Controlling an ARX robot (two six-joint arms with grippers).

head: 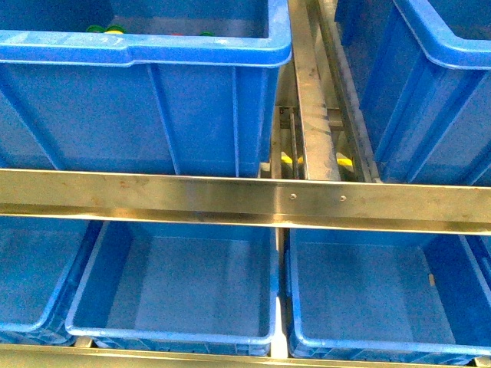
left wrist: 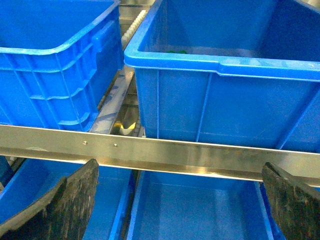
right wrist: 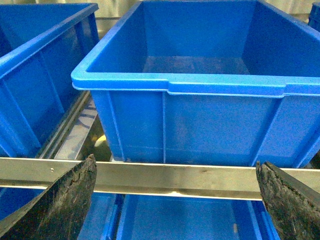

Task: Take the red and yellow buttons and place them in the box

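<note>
In the front view the upper left blue crate (head: 146,46) holds tiny pieces just above its near rim: a yellow button (head: 114,30), a sliver of a red button (head: 176,34) and green pieces (head: 95,29). Most of that crate's floor is hidden. Neither gripper shows in the front view. My left gripper (left wrist: 180,202) is open and empty, with its dark fingers (left wrist: 65,205) low in front of a steel rail (left wrist: 165,152). Beyond the rail is a crate (left wrist: 225,65) with green pieces (left wrist: 177,51). My right gripper (right wrist: 175,200) is open and empty, facing an empty-looking crate (right wrist: 200,85).
A steel rail (head: 230,198) crosses the front view between the upper and lower crates. Below it sit open blue crates (head: 176,337) (head: 368,345) with bare floors. An upper right crate (head: 430,92) stands beyond a steel divider (head: 311,92). Yellow bits (head: 288,159) lie under the rack.
</note>
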